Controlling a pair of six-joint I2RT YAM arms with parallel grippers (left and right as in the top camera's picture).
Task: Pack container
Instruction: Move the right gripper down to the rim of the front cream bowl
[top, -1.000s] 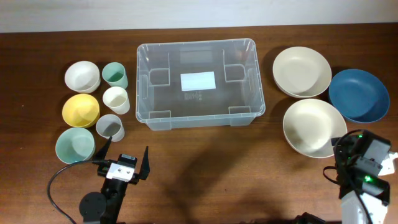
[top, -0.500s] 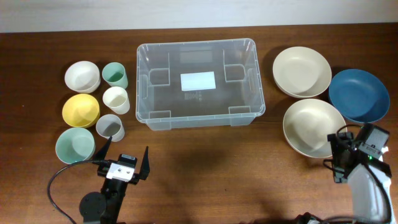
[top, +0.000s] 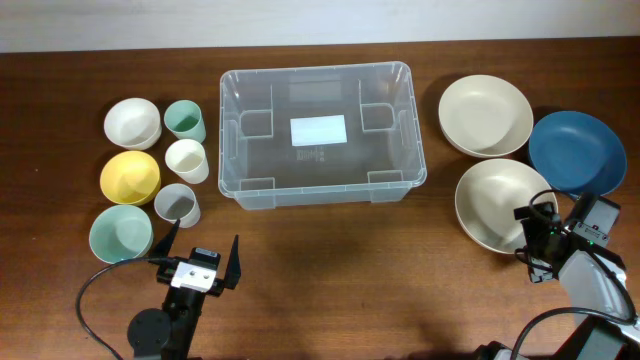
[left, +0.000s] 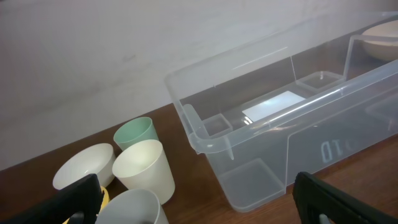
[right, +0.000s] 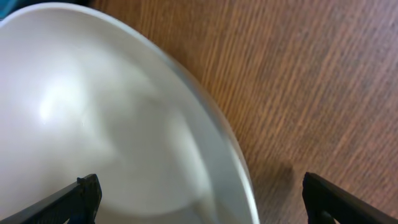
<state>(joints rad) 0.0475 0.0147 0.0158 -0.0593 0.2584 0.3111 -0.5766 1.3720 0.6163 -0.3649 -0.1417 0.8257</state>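
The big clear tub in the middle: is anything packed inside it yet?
Empty. Inside the container only its own white label shows; the cups and bowls all sit outside it.

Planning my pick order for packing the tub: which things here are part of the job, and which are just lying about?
Job, likely: container; at right, far cream bowl, near cream bowl, blue bowl; at left, white bowl, yellow bowl, pale green bowl, green cup, white cup, grey cup.
Lying about: nothing clear; the black cable, front left, is the left arm's own.
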